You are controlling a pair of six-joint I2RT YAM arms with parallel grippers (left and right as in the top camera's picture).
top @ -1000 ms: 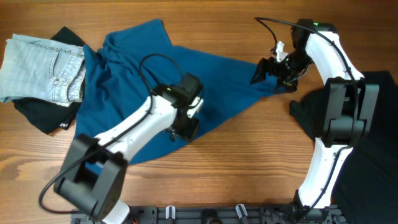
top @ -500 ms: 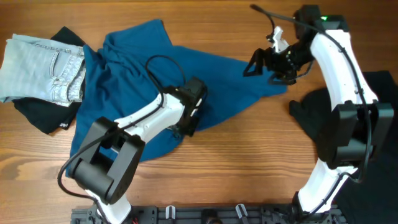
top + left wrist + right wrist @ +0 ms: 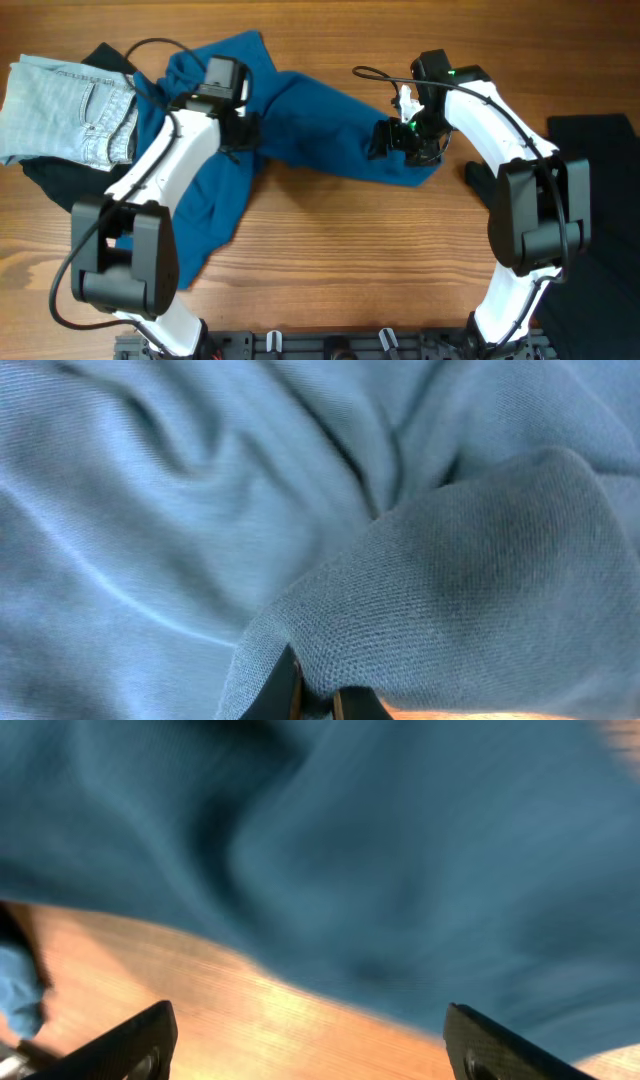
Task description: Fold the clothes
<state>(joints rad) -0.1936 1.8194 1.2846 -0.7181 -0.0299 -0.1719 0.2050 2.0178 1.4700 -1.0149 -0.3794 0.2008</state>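
The deep-blue shirt (image 3: 320, 130) lies crumpled across the table, one part trailing down to the front left. My left gripper (image 3: 245, 132) is shut on a raised fold of the shirt near its upper left. In the left wrist view the fingertips (image 3: 285, 695) pinch the blue cloth (image 3: 450, 560) between them. My right gripper (image 3: 383, 140) hovers open over the shirt's right end. The right wrist view shows its fingers (image 3: 140, 1040) wide apart with nothing between them, over the shirt's edge (image 3: 350, 840) and bare wood (image 3: 250, 1010).
Pale-blue jeans (image 3: 70, 110) lie folded at the far left on a black garment (image 3: 70, 185), partly touching the shirt. Another black garment (image 3: 600, 200) lies at the right edge under the right arm. The wooden table (image 3: 350, 260) shows along the front.
My left gripper has shut on the shirt and carried a fold up and to the left, bunching the cloth. The right gripper has moved left and down over the shirt's right end.
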